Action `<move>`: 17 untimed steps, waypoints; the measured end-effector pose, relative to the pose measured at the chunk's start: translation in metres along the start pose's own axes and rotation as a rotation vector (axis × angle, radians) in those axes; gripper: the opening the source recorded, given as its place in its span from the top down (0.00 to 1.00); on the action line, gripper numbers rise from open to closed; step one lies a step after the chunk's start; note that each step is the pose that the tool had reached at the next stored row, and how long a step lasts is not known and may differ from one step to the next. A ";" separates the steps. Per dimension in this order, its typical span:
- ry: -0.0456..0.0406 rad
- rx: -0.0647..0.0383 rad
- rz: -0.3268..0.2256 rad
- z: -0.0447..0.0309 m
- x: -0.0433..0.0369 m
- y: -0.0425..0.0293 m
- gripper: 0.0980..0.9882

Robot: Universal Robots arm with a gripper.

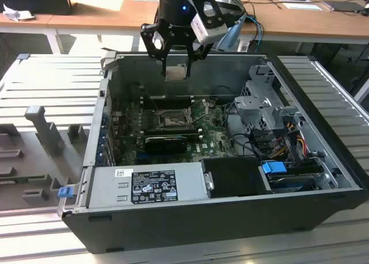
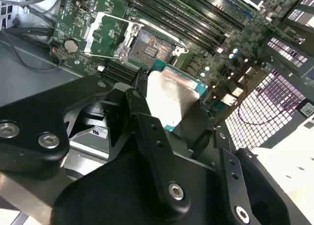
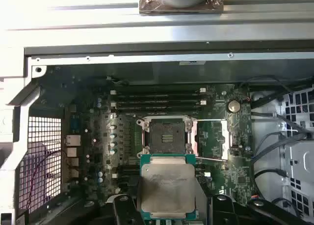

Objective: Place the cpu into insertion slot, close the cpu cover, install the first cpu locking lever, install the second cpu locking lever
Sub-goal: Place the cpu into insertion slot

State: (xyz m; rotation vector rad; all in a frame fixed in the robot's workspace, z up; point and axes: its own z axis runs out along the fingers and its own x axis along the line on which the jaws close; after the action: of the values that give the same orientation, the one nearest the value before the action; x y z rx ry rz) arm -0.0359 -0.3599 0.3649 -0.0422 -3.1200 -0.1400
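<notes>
My black gripper [image 1: 176,65] hangs over the open computer case, shut on the cpu [image 1: 176,72], a flat square chip with a pale silver face and a green edge. In both wrist views the cpu [image 3: 167,188] [image 2: 171,95] sits between dark fingers [image 2: 142,112], held well above the board. The insertion slot [image 3: 167,135] [image 2: 152,45] [image 1: 173,119] lies bare on the green motherboard, a dark square with a silver edge. The cpu cover [image 3: 212,136] [image 2: 105,33] is swung open beside the slot, and a thin silver lever [image 3: 211,159] lies loose along it.
A grey power supply [image 1: 147,186] fills the case's front. A metal drive cage with cables [image 1: 265,105] stands at the exterior view's right. A black finned card [image 1: 165,143] lies just in front of the slot, and memory slots [image 3: 157,99] lie behind it. The case walls [image 1: 106,102] surround the board.
</notes>
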 end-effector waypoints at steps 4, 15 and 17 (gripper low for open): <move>-0.0075 -0.002 0.083 0.0000 0.0005 0.0000 0.52; -0.0108 0.001 0.118 0.0021 0.0009 -0.0003 0.52; -0.0135 0.001 0.149 0.0024 0.0009 -0.0003 0.52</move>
State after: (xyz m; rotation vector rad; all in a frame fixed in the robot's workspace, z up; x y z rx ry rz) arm -0.0368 -0.3599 0.3625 -0.2765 -3.1151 -0.1361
